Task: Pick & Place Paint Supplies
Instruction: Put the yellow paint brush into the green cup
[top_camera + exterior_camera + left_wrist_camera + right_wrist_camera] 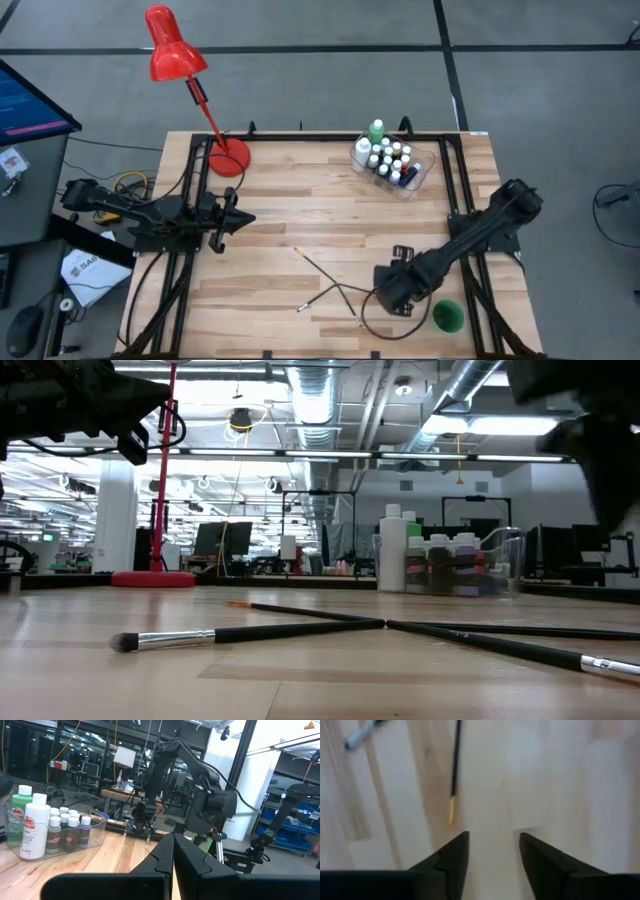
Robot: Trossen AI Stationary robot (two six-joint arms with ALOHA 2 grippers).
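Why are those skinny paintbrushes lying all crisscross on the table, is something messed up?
Yes, a little. The paintbrushes lie loose and crossed on the bare wood table, while the paint bottles stand neatly in the clear tub. The right gripper hangs above the wood with open fingers, holding nothing. Nothing looks spilled or broken.

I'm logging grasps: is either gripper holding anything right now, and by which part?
Nothing is held. The right gripper hangs open over bare wood near the paintbrushes, with nothing between its fingers; the left gripper is shut and empty.
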